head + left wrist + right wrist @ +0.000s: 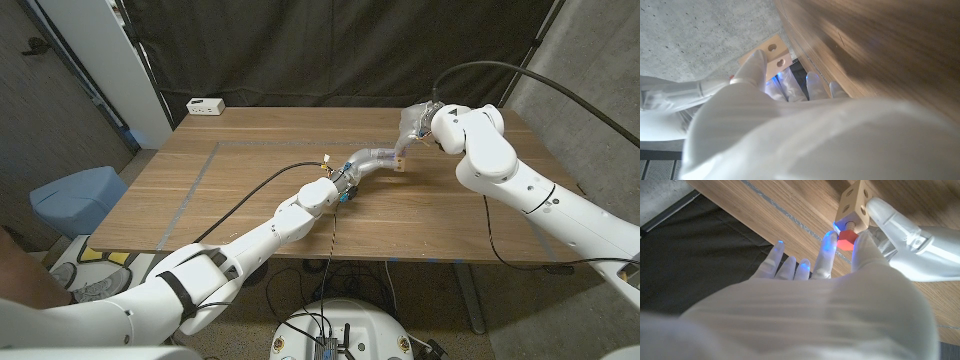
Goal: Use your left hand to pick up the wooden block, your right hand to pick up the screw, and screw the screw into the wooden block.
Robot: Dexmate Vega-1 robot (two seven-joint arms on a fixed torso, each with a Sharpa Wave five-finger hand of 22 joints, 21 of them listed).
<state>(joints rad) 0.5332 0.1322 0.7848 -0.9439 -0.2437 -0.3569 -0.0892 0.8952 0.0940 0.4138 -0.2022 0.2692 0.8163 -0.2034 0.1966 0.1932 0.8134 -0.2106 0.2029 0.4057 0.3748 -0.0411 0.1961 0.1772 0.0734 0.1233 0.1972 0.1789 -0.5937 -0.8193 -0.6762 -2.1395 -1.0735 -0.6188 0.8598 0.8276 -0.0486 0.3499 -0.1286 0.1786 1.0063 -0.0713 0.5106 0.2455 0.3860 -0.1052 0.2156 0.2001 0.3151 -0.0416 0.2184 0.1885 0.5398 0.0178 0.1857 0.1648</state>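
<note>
The pale wooden block [399,163] with round holes is held above the table's middle by my left hand [372,160]; in the left wrist view my thumb and fingers grip the block [771,56]. My right hand [420,124] comes in from just behind it. In the right wrist view the red screw [846,238] is pinched between my right thumb and a finger [827,250], its head right under the block [852,202], at one of its holes. How deep the screw sits is hidden. My left hand's fingers [900,225] hold the block from the other side.
A white power strip [205,105] lies at the table's far left corner. Grey tape lines [200,175] run across the wooden table [260,140], and a black cable [255,190] trails along my left arm. A blue bin [75,200] stands beside the table's left edge.
</note>
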